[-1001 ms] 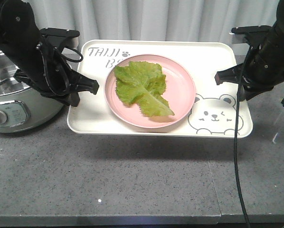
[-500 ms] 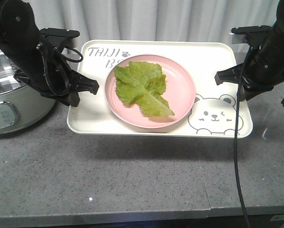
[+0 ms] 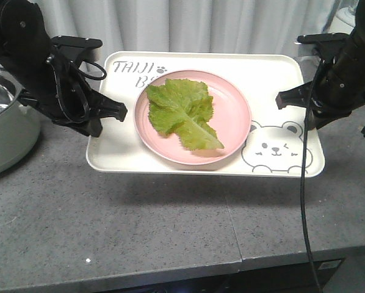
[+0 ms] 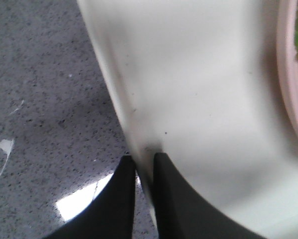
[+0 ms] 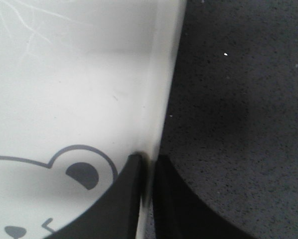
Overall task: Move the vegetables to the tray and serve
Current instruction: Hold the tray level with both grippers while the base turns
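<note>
The cream-white tray (image 3: 118,155) with its bear drawing hangs level above the grey counter, its shadow lying below it. On it rests a round pink plate (image 3: 234,119) carrying one green lettuce leaf, the vegetables (image 3: 179,110). My left gripper (image 3: 112,115) is shut on the tray's left rim; the left wrist view shows the gripper (image 4: 144,162) pinching the tray (image 4: 199,99) at its edge. At the opposite rim my right gripper (image 3: 289,101) is shut as well, and in the right wrist view the gripper (image 5: 148,162) clamps the tray (image 5: 79,89) beside the bear's ear.
A steel cooking pot (image 3: 5,122) stands at the far left, partly cut off by the frame. The grey stone counter (image 3: 140,226) ends at a front edge near the bottom. A white curtain (image 3: 201,24) hangs behind. A black cable (image 3: 303,201) dangles from the right arm.
The pot and the counter have slid left in the front view, and the counter's front edge has risen at the lower right. Tray, plate and both grippers keep their places in the frame.
</note>
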### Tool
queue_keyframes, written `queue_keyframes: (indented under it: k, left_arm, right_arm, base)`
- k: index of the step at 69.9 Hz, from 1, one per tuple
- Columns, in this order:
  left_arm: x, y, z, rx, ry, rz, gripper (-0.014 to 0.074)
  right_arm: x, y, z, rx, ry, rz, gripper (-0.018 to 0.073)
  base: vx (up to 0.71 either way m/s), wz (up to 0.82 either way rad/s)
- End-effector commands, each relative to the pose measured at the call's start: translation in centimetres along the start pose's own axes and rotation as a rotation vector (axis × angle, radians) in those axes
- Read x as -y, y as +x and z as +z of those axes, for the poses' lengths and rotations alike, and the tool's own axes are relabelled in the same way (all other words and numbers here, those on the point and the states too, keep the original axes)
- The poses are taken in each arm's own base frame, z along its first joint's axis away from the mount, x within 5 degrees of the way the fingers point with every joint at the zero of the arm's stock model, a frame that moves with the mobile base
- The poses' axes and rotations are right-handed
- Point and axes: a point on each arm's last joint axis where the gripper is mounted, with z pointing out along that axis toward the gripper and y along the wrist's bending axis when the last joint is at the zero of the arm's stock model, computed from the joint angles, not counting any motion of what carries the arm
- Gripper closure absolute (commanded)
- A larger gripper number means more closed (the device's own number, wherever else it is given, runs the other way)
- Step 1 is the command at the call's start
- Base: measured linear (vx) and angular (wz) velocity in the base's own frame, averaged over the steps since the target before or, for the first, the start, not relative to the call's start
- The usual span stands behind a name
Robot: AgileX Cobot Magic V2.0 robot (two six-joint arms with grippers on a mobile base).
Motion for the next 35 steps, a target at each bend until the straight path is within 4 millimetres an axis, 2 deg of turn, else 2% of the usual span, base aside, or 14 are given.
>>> queue_keyframes:
  k: [1,35]
  left_arm:
    - [1.48,-0.6,-3.64,0.167,0.099,0.016,0.0602]
    - [1.48,-0.6,-3.64,0.167,0.099,0.016,0.0602]
  right_arm:
    - [-0.85,0.22,-3.03,0.067,-0.063,-0.018,0.0565]
    - [-0.85,0.22,-3.03,0.067,-0.063,-0.018,0.0565]
  base:
    - [0.01,-0.24]
    - [0.01,-0.28]
